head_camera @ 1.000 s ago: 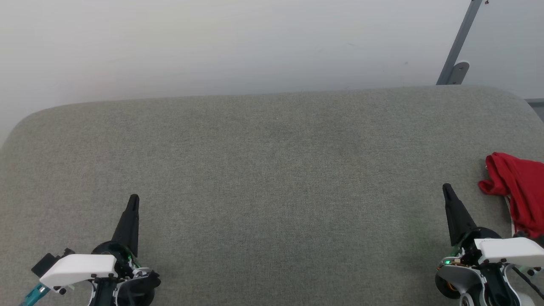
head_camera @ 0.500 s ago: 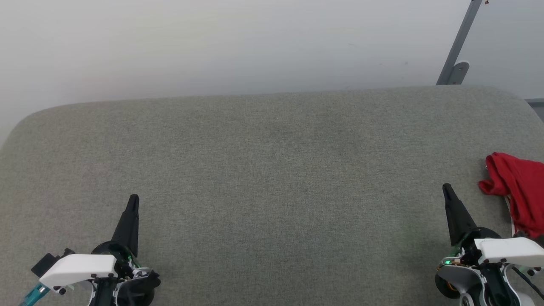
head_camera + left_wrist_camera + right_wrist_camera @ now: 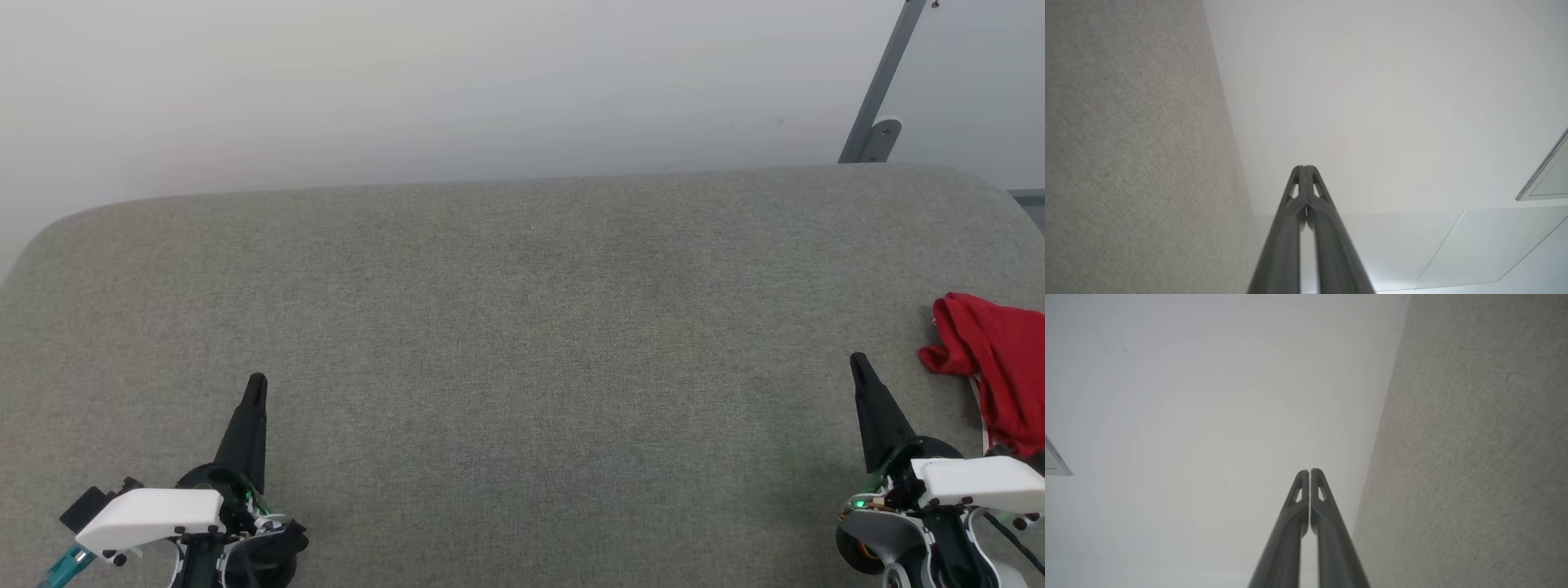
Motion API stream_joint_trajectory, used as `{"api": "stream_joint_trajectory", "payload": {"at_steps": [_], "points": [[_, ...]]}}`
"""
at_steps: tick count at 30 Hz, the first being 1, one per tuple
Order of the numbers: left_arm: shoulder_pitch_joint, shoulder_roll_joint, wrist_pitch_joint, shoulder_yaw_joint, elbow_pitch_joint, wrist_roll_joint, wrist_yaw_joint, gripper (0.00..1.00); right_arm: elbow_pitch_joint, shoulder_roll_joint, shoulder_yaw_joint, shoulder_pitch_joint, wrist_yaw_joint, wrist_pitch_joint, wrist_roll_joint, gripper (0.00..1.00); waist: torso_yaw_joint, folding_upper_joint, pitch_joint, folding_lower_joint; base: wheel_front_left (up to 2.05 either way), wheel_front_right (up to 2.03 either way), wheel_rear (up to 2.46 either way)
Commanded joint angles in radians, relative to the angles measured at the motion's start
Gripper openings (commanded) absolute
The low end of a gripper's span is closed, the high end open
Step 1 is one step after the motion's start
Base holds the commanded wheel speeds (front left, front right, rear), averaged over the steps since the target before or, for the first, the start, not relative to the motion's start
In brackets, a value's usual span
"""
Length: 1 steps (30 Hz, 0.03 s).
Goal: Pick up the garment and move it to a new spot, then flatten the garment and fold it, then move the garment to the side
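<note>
Garment lies bunched at the right edge of our surface, just beside our right end effector, which, like our left end effector, is pinched closed on nothing and parked low at the near edge, we judge as a rest pose.

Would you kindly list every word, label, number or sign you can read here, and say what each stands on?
No text can be read in any view.
The garment: no print on its visible folds.
The grey padded surface and the wall: no lettering.
The white arm covers: any marking is too small to tell.
</note>
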Motion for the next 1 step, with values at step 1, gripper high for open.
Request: {"api": "stream_joint_trajectory", "payload": {"at_steps": [1], "points": [[-0.013, -0.001, 0.004, 0.003, 0.0, 0.004, 0.002, 0.0, 0.002, 0.002, 0.002, -0.005, 0.0, 0.002, 0.004, 0.0, 0.0, 0.0, 0.0, 0.0, 0.0, 0.0, 0.0]]}}
